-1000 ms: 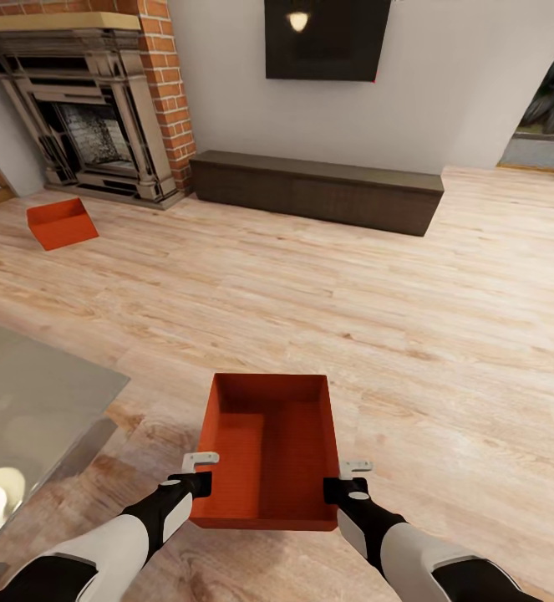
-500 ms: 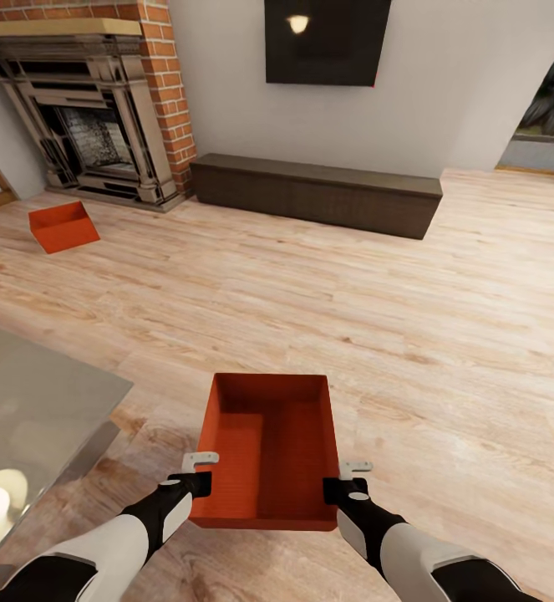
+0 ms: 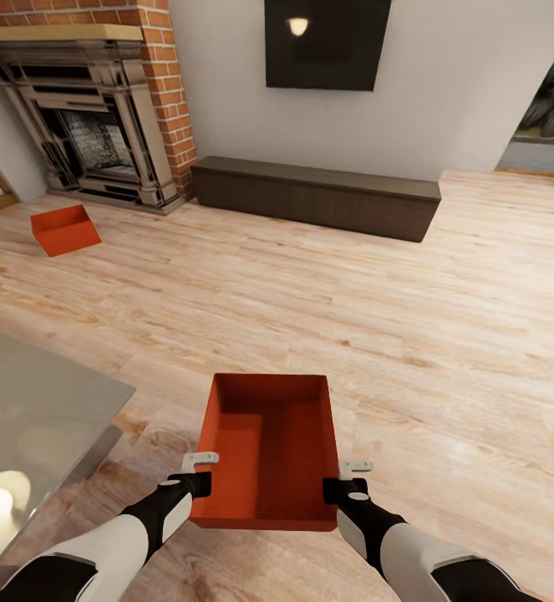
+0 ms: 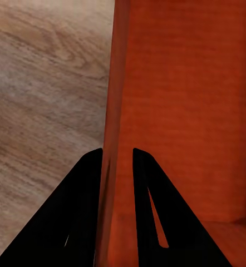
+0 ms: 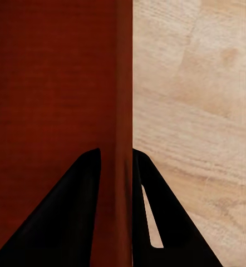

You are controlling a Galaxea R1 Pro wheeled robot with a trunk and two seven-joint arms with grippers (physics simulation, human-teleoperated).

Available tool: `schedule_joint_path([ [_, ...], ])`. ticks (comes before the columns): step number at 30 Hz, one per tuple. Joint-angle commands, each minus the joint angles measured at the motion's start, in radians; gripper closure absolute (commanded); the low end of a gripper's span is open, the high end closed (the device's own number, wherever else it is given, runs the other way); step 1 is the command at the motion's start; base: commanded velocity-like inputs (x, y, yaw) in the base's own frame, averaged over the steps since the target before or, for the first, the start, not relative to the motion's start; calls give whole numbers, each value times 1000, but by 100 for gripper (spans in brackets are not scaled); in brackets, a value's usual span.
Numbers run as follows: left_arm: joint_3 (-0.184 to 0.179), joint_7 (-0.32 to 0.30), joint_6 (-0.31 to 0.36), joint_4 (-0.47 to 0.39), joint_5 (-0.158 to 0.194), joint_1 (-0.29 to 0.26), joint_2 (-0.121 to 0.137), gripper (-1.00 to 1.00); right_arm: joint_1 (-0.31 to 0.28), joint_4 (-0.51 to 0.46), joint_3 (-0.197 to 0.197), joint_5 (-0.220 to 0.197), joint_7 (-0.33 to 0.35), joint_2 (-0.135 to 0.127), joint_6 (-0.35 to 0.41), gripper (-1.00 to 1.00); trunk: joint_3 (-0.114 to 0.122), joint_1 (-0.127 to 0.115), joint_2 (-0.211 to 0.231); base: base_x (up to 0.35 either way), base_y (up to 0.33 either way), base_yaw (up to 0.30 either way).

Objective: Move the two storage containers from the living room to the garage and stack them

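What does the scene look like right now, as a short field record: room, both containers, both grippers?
room: living room, wood-plank floor, fireplace, TV, low cabinet
held container: orange-red, open top, in front of the robot, carried between both arms
left gripper: fingers astride the container's left wall
right gripper: fingers astride its right wall
second container: on the floor near the fireplace, tilted
glossy table: at the robot's left

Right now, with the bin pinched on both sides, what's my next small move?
Probably keep raising the body with the bin held level. Both the left hand and right hand clamp the held container by its side walls; the second container can wait by the fireplace.
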Motion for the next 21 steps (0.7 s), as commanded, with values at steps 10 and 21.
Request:
schedule_joint_path([
  [10, 10, 24, 6, -2, -2, 0, 0, 100, -1, 0, -7, -2, 0, 1, -7, 100, 31, -39, 70, 0, 0, 0],
  [21, 10, 24, 6, -2, -2, 0, 0, 100, -1, 0, -8, -2, -7, 3, -6, 100, 65, -81, 147, 0, 0, 0],
])
